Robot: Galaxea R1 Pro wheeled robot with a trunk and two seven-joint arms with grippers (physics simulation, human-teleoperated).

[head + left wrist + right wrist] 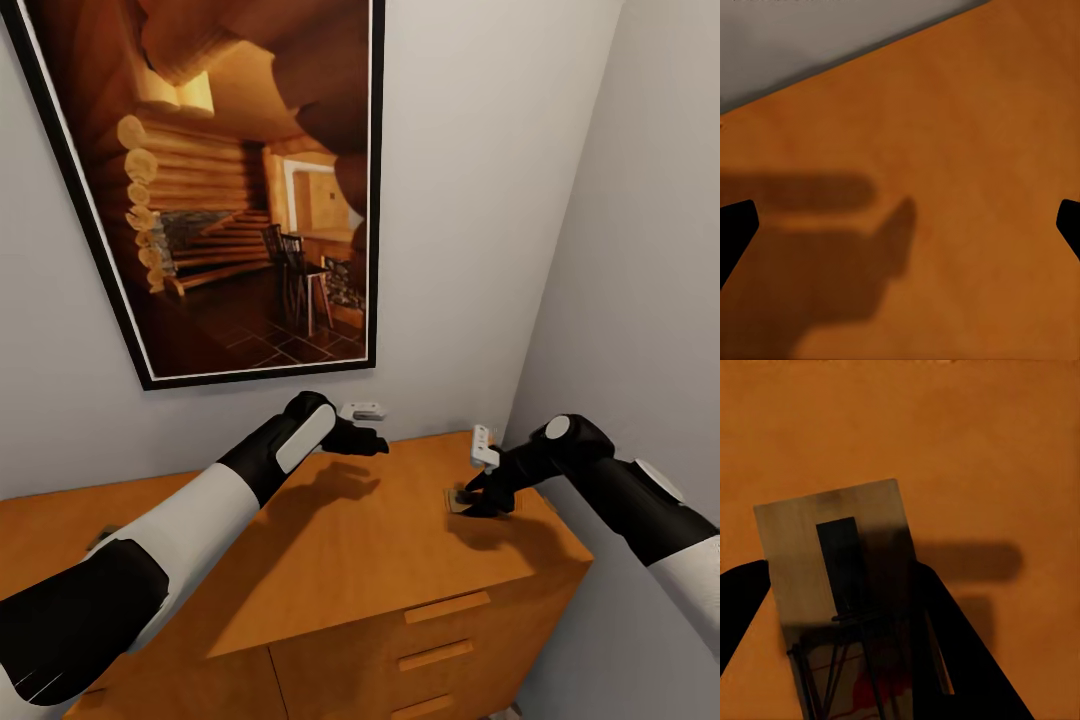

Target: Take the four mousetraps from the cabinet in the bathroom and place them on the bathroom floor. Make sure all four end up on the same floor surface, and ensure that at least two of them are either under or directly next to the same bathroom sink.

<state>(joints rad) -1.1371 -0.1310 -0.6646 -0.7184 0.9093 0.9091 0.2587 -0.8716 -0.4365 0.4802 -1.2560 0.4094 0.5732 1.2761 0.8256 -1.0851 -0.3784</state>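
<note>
A large black-framed picture of a log-cabin interior (240,180) is seen hung on the pale grey wall (470,200) at the far left, above the low orange-brown wooden cabinet (340,560), whose drawers with slim bar handles (447,606) are seen on its near front. A small dark shape is glimpsed at the far left of the cabinet's flat top, partly hidden by the left arm; what it is cannot be told. The left gripper (365,441) is held over the far middle of the top, just above the wood, with its shadow cast beneath it; in the left wrist view its jaws (900,225) are seen spread wide, with bare wood between them. Further right, the right gripper (478,497) is lowered onto the right part of the top, where a small flat beige rectangular mousetrap with dark wire parts (844,585) lies on the wood. In the right wrist view the slab is seen between the two black fingers (960,645), the jaws set narrowly at its long sides.
</note>
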